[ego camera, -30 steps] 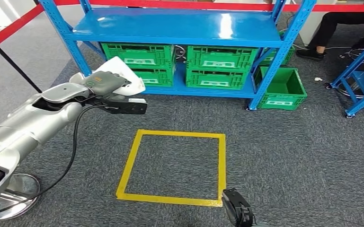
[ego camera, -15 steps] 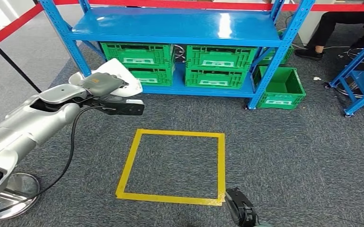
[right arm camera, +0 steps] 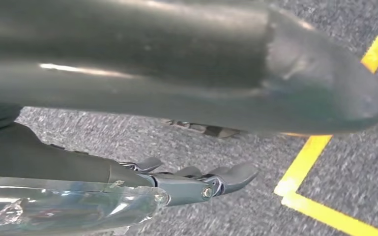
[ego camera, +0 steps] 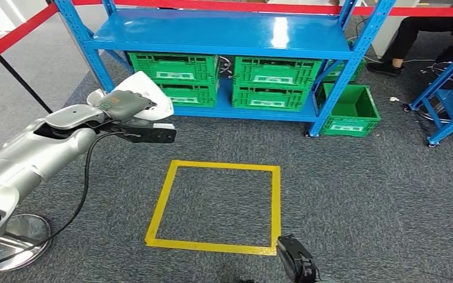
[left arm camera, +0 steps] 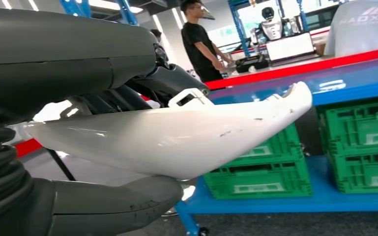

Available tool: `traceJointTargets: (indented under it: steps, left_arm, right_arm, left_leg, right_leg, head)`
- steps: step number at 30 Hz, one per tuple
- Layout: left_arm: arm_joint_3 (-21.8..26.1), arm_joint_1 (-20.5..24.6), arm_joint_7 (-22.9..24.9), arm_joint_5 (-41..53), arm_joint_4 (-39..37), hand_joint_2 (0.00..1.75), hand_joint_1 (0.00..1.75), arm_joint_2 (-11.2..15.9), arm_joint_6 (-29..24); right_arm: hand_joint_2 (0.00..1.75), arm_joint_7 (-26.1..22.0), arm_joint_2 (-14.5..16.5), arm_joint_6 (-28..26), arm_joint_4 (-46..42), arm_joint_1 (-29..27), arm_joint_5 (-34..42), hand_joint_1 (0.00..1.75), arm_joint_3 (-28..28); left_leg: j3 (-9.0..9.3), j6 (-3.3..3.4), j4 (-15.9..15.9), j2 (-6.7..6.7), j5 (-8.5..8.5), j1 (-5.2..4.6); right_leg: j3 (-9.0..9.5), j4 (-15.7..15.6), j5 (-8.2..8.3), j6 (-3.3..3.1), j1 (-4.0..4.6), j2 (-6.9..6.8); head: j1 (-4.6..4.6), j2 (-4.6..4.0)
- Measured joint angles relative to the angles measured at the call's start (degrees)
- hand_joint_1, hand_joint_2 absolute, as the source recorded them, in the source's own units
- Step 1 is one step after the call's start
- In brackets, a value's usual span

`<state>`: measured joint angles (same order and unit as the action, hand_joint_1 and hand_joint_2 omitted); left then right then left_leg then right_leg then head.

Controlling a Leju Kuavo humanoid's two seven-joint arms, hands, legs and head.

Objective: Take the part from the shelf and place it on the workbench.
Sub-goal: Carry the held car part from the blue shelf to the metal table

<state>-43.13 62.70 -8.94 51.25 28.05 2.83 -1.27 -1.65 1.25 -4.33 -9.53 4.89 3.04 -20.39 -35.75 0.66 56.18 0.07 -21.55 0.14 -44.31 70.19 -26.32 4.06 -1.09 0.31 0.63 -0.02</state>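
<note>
So the white part (ego camera: pixel 150 94) is in the left hand (ego camera: pixel 126 106), held up in the air in front of the blue shelf (ego camera: pixel 224 35), near the green crates (ego camera: pixel 171 68). In the left wrist view the thumb and dark fingers (left arm camera: pixel 103 206) wrap round the part (left arm camera: pixel 177 142), top & bottom. Vs a sec ago the arm w/ the part slid a bit to the left and away from the shelf; the grip looks the same. Means the pick-up is done, carry is on. No workbench seen yet. Right hand (right arm camera: pixel 196 182) hangs low by the yellow tape square (ego camera: pixel 212 206), holds nothing, fingers a bit curled & loose.
</note>
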Motion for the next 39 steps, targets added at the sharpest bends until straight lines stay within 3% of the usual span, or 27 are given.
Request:
traceJointTargets:
  steps: [2,3,6,8,11,13,15,17,18,19,21,23,26,27,29,31,32,33,34,36,37,39]
  left_arm:
    - [-0.08,-0.46,0.00,0.01,-0.01,1.75,1.75,0.00,0.00]
    - [-0.10,-0.64,0.00,0.01,-0.01,1.75,1.75,0.01,0.00]
    - [-0.07,-0.70,0.00,0.01,0.00,1.75,1.75,0.07,0.00]
    - [-0.04,-0.59,0.00,-0.01,0.01,1.75,1.75,0.11,0.01]
    - [-0.03,-0.57,0.00,-0.02,0.01,1.75,1.75,0.14,0.02]
    - [-0.02,-0.52,0.00,-0.03,0.01,1.75,1.75,0.15,0.03]
    - [-0.03,-0.56,0.00,-0.05,0.01,1.75,1.75,0.15,0.06]
    - [-0.07,-0.76,0.00,-0.06,0.00,1.75,1.75,0.16,0.09]
    - [-0.09,-0.83,0.00,-0.06,-0.01,1.75,1.75,0.16,0.09]
    - [-0.09,-0.84,0.00,-0.06,-0.01,1.75,1.75,0.15,0.09]
    - [-0.09,-0.64,0.00,-0.06,0.01,1.75,1.75,0.10,0.08]
    - [-0.09,-0.43,0.00,-0.07,0.01,1.75,1.75,0.02,0.06]
    - [-0.10,-0.42,0.00,-0.10,0.00,1.75,1.75,0.01,0.04]
    - [-0.09,-0.41,0.00,-0.11,0.00,1.75,1.75,0.03,0.04]
    - [-0.10,-0.41,0.00,-0.14,-0.01,1.75,1.75,0.02,0.03]
    - [-0.13,-0.57,0.00,-0.15,-0.01,1.75,1.75,0.00,0.04]
    - [-0.14,-0.68,0.00,-0.15,-0.01,1.75,1.75,0.01,0.04]
    - [-0.14,-0.76,0.00,-0.15,-0.01,1.75,1.75,0.02,0.04]
    - [-0.15,-0.78,0.00,-0.15,-0.01,1.75,1.75,0.03,0.04]
    - [-0.14,-0.72,0.00,-0.19,-0.01,1.75,1.75,0.02,0.04]
    - [-0.13,-0.68,-0.01,-0.24,-0.01,1.75,1.75,0.03,0.04]
    - [-0.13,-0.66,-0.03,-0.32,-0.01,1.75,1.75,0.09,0.04]
  right_arm:
    - [0.00,0.01,0.00,0.02,0.00,-0.06,0.00,0.00,0.00]
    - [0.00,0.01,0.00,0.02,0.00,-0.05,0.00,0.00,0.00]
    - [0.00,-0.01,0.04,0.04,-0.01,0.06,0.00,0.00,0.00]
    - [0.00,-0.01,0.09,0.10,-0.01,0.11,0.00,0.00,0.01]
    - [0.00,0.01,0.04,0.10,0.00,0.11,0.00,0.00,0.03]
    - [0.00,0.02,0.04,0.13,0.00,0.12,0.01,0.00,0.04]
    - [0.00,0.09,0.04,0.19,0.00,0.08,0.02,0.00,0.04]
    - [0.00,0.23,0.04,0.22,0.00,0.01,0.02,0.00,0.05]
    - [0.00,0.29,0.04,0.22,0.00,0.00,0.02,0.00,0.06]
    - [0.00,0.33,0.05,0.22,0.00,0.00,0.02,0.00,0.07]
    - [0.00,0.37,0.04,0.22,0.00,0.05,0.01,0.00,0.11]
    - [0.00,0.41,0.01,0.21,0.00,0.09,-0.03,0.00,0.17]
    - [0.00,0.44,0.00,0.20,0.00,0.01,-0.14,0.00,0.20]
    - [0.00,0.42,0.00,0.20,0.00,0.00,-0.20,0.00,0.20]
    - [0.00,0.38,0.00,0.20,0.00,0.00,-0.31,0.00,0.20]
    - [0.00,0.36,0.00,0.21,0.00,0.00,-0.37,0.00,0.20]
    - [0.00,0.36,0.00,0.21,0.00,-0.03,-0.38,0.00,0.20]
    - [0.00,0.36,0.00,0.22,0.00,-0.05,-0.39,0.00,0.20]
    - [0.00,0.36,0.00,0.22,0.00,-0.06,-0.40,0.00,0.20]
    - [0.00,0.36,0.00,0.22,0.00,-0.02,-0.43,0.00,0.20]
    - [0.00,0.36,0.00,0.22,0.00,0.01,-0.45,0.00,0.20]
    - [0.00,0.35,0.01,0.28,0.00,0.02,-0.47,0.00,0.20]
  left_leg:
    - [-0.12,-0.18,0.02,-0.05,0.12,0.03]
    - [-0.17,-0.35,0.06,-0.10,0.18,0.11]
    - [-0.41,-1.34,0.57,-0.30,0.15,0.32]
    - [-0.60,-2.11,0.70,-0.38,0.28,0.22]
    - [-0.84,-3.01,0.68,-0.43,0.36,0.35]
    - [-2.26,-3.50,3.93,-0.41,-2.07,0.44]
    - [-5.64,-3.87,11.65,-0.40,-6.25,0.45]
    - [-7.99,-3.98,17.13,-0.40,-8.16,0.47]
    - [-7.56,-3.96,16.68,-0.39,-7.48,0.49]
    - [-6.06,-3.92,14.26,-0.37,-6.06,0.52]
    - [-1.46,-3.89,6.55,-0.18,-3.24,0.59]
    - [1.08,-3.42,1.89,-0.23,-2.36,0.54]
    - [0.93,-2.03,1.26,-0.46,-2.07,0.39]
    - [0.90,-1.59,1.20,-0.49,-1.90,0.42]
    - [0.87,-0.95,1.12,-0.57,-1.68,0.45]
    - [0.79,-0.64,1.12,-0.73,-1.63,0.21]
    - [0.76,-0.56,1.13,-0.82,-1.63,0.07]
    - [0.75,-0.51,1.14,-0.93,-1.62,-0.05]
    - [0.77,-0.49,1.16,-1.04,-1.62,-0.14]
    - [0.76,-0.60,1.21,-1.22,-1.66,-0.31]
    - [0.68,-0.74,1.25,-1.28,-1.66,-0.41]
    - [0.42,-0.87,1.35,-1.32,-1.58,-0.62]
  right_leg:
    - [-0.96,4.16,-1.73,0.21,-0.09,-0.01]
    - [0.23,2.81,-1.08,0.29,-0.16,-0.02]
    - [7.01,-7.88,1.99,0.31,-0.38,0.19]
    - [8.62,-10.56,2.19,-0.48,-0.25,0.50]
    - [8.40,-10.58,2.73,-1.92,-0.09,0.51]
    - [8.29,-10.81,3.07,-2.61,-0.27,0.43]
    - [8.03,-10.86,3.26,-2.94,-0.30,0.35]
    - [7.71,-10.85,3.45,-2.93,-0.31,0.24]
    - [7.59,-10.84,3.56,-2.84,-0.34,0.18]
    - [7.52,-10.83,3.66,-2.69,-0.40,0.12]
    - [7.37,-10.71,3.78,-2.19,-0.40,0.03]
    - [7.20,-10.80,3.99,-1.44,-0.22,-0.01]
    - [7.11,-11.33,4.43,-0.33,-0.31,-0.04]
    - [6.74,-10.65,3.88,-0.11,-0.35,-0.06]
    - [4.45,-5.64,0.92,0.10,-0.28,-0.08]
    - [0.87,2.26,-2.53,0.10,-0.12,-0.07]
    - [-0.29,4.72,-3.18,0.02,-0.03,-0.07]
    - [-0.38,4.96,-2.75,-0.16,0.06,-0.06]
    - [0.71,2.83,-1.35,-0.41,0.16,-0.04]
    - [4.89,-5.01,1.93,-1.07,0.44,0.05]
    - [6.60,-8.27,2.88,-1.35,0.56,0.10]
    - [7.95,-10.98,3.29,-1.45,0.64,0.16]
  head:
    - [-0.01,0.01]
    - [-0.01,0.02]
    - [0.01,0.01]
    - [0.10,0.00]
    - [0.15,0.00]
    - [0.20,0.00]
    - [0.21,0.00]
    - [0.21,0.00]
    - [0.20,0.00]
    - [0.20,0.00]
    - [0.24,0.00]
    - [0.16,0.01]
    - [-0.03,0.02]
    - [-0.11,0.02]
    - [-0.46,0.02]
    - [-0.71,0.02]
    - [-0.73,0.02]
    - [-0.72,0.01]
    - [-0.71,0.01]
    - [-0.72,0.01]
    - [-0.68,0.01]
    - [-0.64,0.02]
